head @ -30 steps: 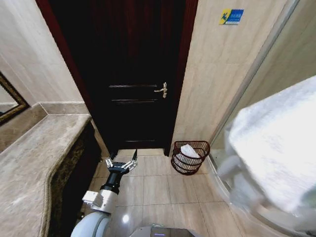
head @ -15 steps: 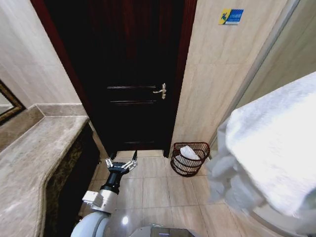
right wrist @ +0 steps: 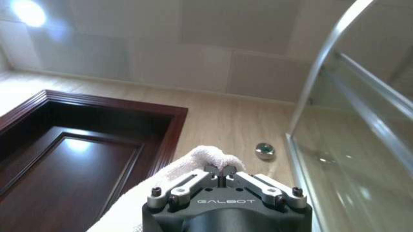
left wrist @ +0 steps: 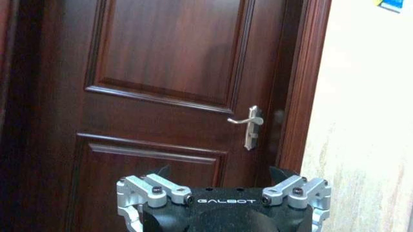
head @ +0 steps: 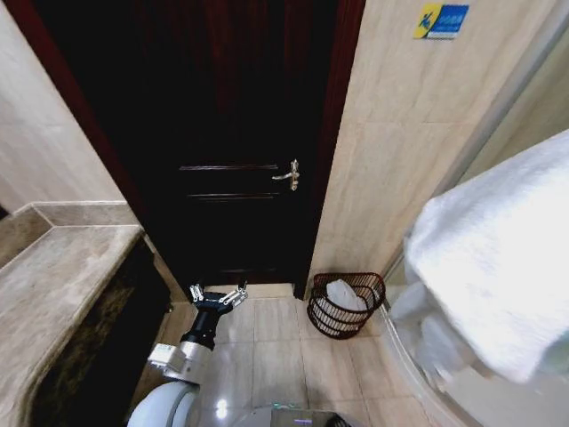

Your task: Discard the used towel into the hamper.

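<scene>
Right claw clenched on the white towel, held high beside the glass shower screen.
Since the earlier frame the head view has moved closer in, so the stone table shows less; that is camera motion. The hamper sits on the floor tiles against the wall, below and left of the right claw, a white cloth in it. Left claw hangs low, released, facing the dark door; bare tiles lie between it and the hamper.
</scene>
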Available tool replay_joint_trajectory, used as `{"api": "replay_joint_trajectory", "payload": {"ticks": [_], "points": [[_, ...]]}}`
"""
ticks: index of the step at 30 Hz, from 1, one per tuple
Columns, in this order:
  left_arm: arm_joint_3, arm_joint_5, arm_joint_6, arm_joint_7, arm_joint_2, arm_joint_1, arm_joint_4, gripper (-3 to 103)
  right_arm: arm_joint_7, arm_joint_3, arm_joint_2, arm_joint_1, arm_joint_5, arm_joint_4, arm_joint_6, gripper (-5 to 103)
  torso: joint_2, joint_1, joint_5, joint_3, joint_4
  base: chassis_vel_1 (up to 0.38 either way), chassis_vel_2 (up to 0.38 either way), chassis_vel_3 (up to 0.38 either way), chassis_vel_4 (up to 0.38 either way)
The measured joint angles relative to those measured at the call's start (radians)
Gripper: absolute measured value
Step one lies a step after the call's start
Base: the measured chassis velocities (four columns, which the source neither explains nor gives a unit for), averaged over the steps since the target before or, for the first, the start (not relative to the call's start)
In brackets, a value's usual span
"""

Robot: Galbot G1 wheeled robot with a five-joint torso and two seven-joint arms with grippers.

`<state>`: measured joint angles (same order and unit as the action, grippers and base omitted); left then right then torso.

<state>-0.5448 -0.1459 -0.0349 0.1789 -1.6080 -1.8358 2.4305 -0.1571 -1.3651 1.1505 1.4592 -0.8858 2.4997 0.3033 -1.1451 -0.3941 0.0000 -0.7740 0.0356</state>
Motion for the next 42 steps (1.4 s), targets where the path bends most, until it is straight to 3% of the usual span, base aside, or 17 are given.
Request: {"api": "replay_joint_trajectory", "payload": {"ticks": [5, 8, 18, 28, 42], "points": [[0.0, 0.0, 0.0, 0.0, 0.0, 0.0, 0.0, 100, 0.004, 0.04, -0.043, -0.049, -0.009, -0.051, 0.002, 2, 0.0, 0.0, 0.0001, 0.0, 0.0006, -0.052, 0.103, 0.074, -0.055], [0.0, 0.0, 0.0, 0.0, 0.0, 0.0, 0.0, 100, -0.017, 0.102, -0.064, -0.098, 0.07, -0.126, 0.049, 2, 0.0, 0.001, 0.0002, 0.0, 0.0, 0.036, -0.012, -0.008, 0.047], [0.0, 0.0, 0.0, 0.0, 0.0, 0.0, 0.0, 100, -0.023, 0.28, -0.044, -0.176, 0.156, -0.209, 0.127, 2, 0.0, 0.0, 0.0001, 0.0, 0.0004, 0.053, 0.027, 0.03, 0.066], [0.0, 0.0, 0.0, 0.0, 0.0, 0.0, 0.0, 100, -0.008, 0.282, -0.04, -0.206, 0.205, -0.252, 0.104, 2, 0.0, 0.0, 0.0002, 0.0, 0.0002, 0.007, 0.021, 0.024, 0.013], [0.0, 0.0, 0.0, 0.0, 0.0, 0.0, 0.0, 100, 0.018, 0.279, -0.045, -0.201, 0.185, -0.25, 0.106, 2, 0.0, 0.0, -0.0007, 0.0, 0.0004, -0.093, 0.097, 0.093, -0.095]]}}
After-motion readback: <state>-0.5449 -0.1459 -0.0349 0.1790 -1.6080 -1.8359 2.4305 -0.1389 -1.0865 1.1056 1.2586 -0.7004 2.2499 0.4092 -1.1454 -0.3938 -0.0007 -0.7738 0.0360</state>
